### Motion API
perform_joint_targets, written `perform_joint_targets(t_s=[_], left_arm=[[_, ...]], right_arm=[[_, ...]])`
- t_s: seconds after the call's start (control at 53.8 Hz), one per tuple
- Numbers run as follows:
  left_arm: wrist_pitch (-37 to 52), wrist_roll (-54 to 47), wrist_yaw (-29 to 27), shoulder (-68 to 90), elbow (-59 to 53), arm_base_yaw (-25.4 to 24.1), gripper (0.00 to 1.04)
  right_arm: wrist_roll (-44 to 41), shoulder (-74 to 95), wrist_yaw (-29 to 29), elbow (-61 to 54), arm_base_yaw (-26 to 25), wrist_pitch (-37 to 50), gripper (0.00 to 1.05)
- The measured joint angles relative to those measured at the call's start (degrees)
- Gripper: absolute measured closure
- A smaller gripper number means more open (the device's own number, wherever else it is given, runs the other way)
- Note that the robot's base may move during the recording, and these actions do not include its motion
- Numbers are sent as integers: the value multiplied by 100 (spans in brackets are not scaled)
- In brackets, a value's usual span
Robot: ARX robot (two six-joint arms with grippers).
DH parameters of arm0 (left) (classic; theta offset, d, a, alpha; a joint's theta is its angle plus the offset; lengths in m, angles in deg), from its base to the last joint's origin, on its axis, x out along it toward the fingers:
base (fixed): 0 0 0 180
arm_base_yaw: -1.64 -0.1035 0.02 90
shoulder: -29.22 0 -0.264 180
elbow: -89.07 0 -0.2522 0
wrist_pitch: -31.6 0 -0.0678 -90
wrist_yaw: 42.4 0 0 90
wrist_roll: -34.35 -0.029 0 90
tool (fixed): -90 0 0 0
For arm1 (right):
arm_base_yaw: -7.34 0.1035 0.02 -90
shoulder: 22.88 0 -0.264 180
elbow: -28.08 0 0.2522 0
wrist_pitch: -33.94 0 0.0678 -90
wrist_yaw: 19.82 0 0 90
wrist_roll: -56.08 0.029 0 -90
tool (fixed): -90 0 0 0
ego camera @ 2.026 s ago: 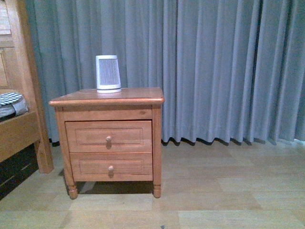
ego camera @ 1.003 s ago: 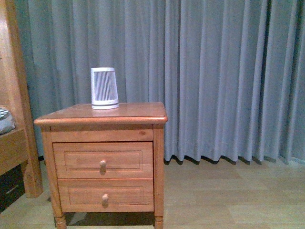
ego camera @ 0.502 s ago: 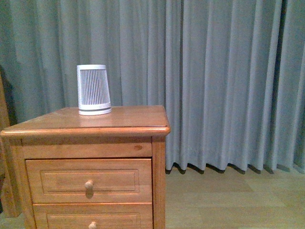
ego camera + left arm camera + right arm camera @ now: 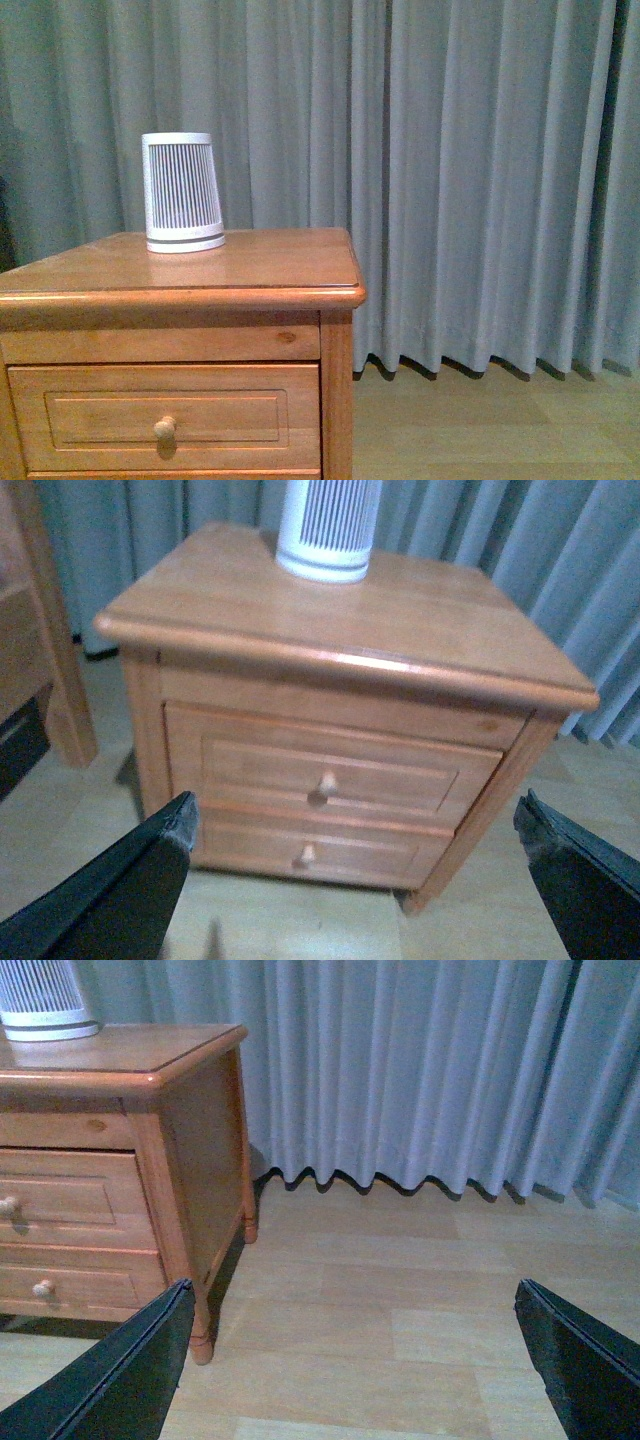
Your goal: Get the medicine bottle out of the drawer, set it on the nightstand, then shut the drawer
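The reddish-brown nightstand (image 4: 200, 275) fills the lower left of the front view. Its upper drawer (image 4: 165, 430) is shut, with one round knob. It also shows in the left wrist view (image 4: 330, 775) and the right wrist view (image 4: 60, 1195), shut in both. The medicine bottle is hidden. My left gripper (image 4: 355, 880) is open and empty, in front of the nightstand and apart from it. My right gripper (image 4: 350, 1360) is open and empty over the floor beside the nightstand. Neither gripper shows in the front view.
A tall white ribbed tapered device (image 4: 182, 192) stands on the nightstand top. Grey curtains (image 4: 480, 180) hang behind. The lower drawer (image 4: 310, 852) is shut. A wooden bed frame (image 4: 45, 660) stands beside the nightstand. Pale wood floor (image 4: 400, 1300) lies on the other side.
The front view has closed in on the nightstand, which now looks larger and lower in the picture. The bed frame and lower drawer have left that view.
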Motion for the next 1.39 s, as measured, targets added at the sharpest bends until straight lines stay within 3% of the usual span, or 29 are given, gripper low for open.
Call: perform_joint_targets(t_s=[0.093,0.167,0.279,0.427,0.799,1.394], left_arm=[[946,-291,162,1849,1045,125,7],[1495,-573,-146,3528,1821,251,7],[1716,-741,-321,5392,2540,400,7],[1823,-857,-487,6561,3001,577,7],[1572,-1117,-916,7820,4159,883,7],[1335,-776,-1040,8695,5119,789,7]], right_arm=[[0,0,0,0,0,0,7],[0,0,0,0,0,0,7],[0,0,0,0,0,0,7],[0,0,0,0,0,0,7],[0,0,0,0,0,0,7],[0,0,0,0,0,0,7]])
